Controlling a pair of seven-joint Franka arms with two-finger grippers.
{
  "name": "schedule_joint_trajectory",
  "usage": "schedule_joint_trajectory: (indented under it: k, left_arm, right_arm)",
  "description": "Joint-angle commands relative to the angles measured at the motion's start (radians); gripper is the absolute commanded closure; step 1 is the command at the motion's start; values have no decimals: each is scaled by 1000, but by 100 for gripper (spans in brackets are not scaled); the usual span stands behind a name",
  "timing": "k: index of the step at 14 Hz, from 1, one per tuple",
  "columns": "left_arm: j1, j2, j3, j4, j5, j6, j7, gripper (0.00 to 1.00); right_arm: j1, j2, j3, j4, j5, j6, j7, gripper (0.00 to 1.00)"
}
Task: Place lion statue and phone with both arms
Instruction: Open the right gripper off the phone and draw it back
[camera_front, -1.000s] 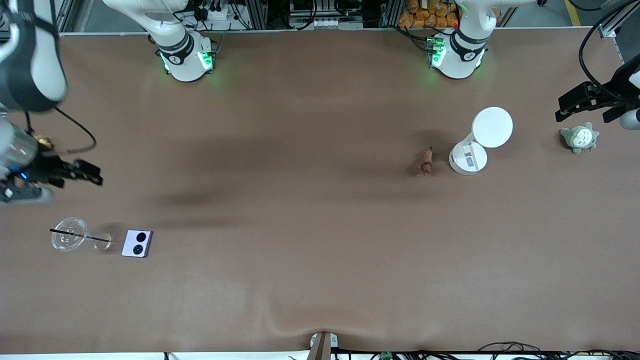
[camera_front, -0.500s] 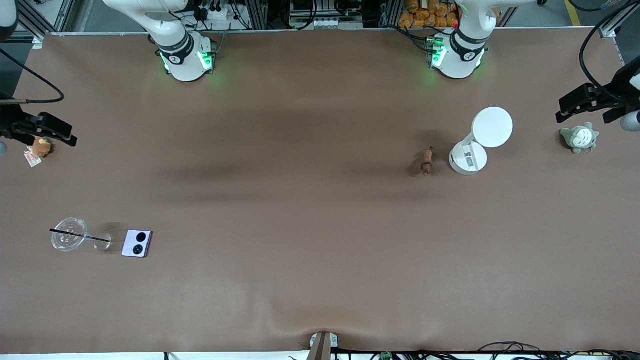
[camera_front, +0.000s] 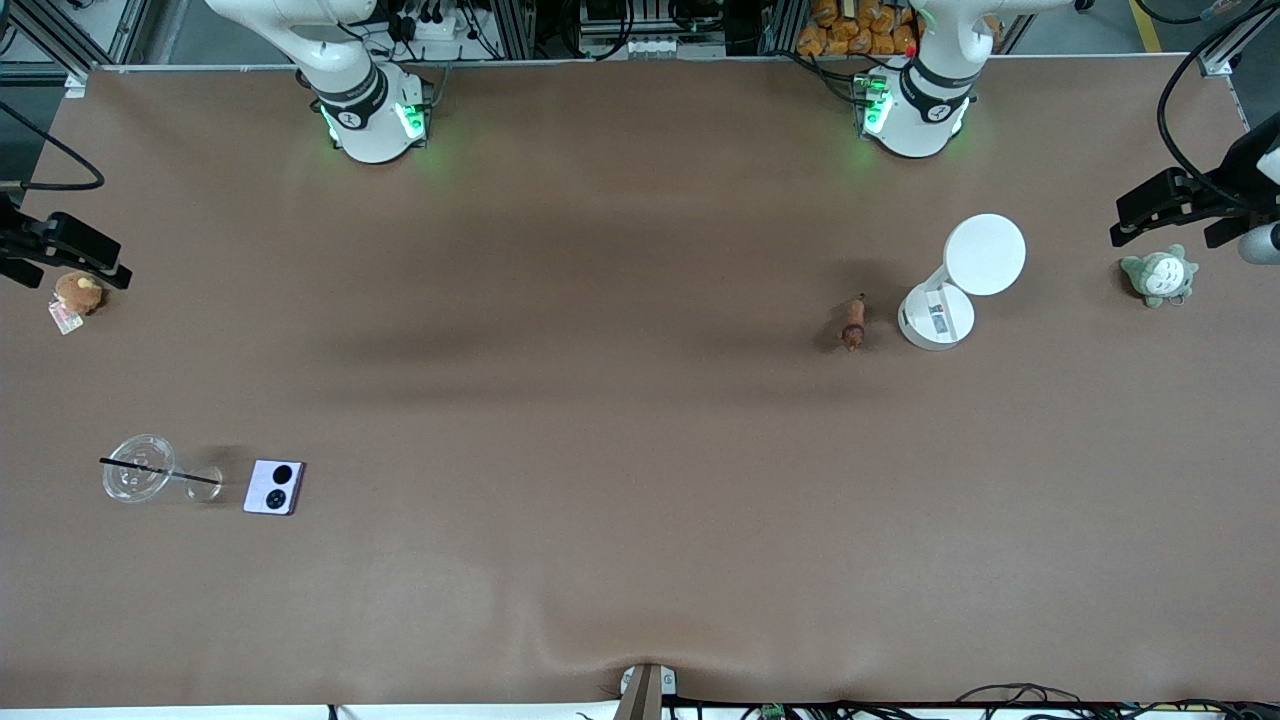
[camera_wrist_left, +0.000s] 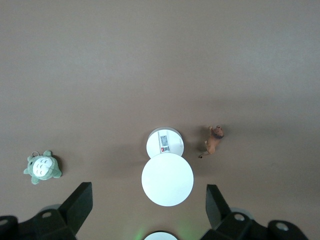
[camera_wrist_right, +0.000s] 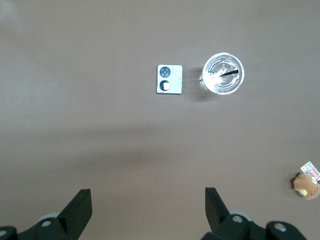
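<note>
A robotics lab: brown-covered table (camera_front: 640, 560), aluminium framing (camera_front: 130, 30) and cabling (camera_front: 440, 25) at its edge.

We see a matt brown table (camera_front: 640, 420), cloth-like and faintly wrinkled at its near edge. The phone (camera_front: 274, 487) looks smooth, pale lavender, with glossy black lenses. The lion statue (camera_front: 853, 324) seems hard, matt reddish-brown. The cup (camera_front: 138, 480) is clear glossy plastic; the white stand (camera_front: 960, 285) smooth matt plastic. Both plush toys, grey-green (camera_front: 1158, 275) and brown (camera_front: 77, 293), look fuzzy.
</note>
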Motion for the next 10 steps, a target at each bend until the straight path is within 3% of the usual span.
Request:
schedule_joint_trajectory:
  k: [1, 10]
  left_arm:
    - [4, 13, -4, 17, -4, -11, -14, 0]
    - [6, 12, -4, 16, -7, -11, -12, 0]
  right_arm:
    - [-1, 12, 10, 37, 4, -25, -11, 0]
    - [-12, 17, 5, 30, -9, -44, -14, 0]
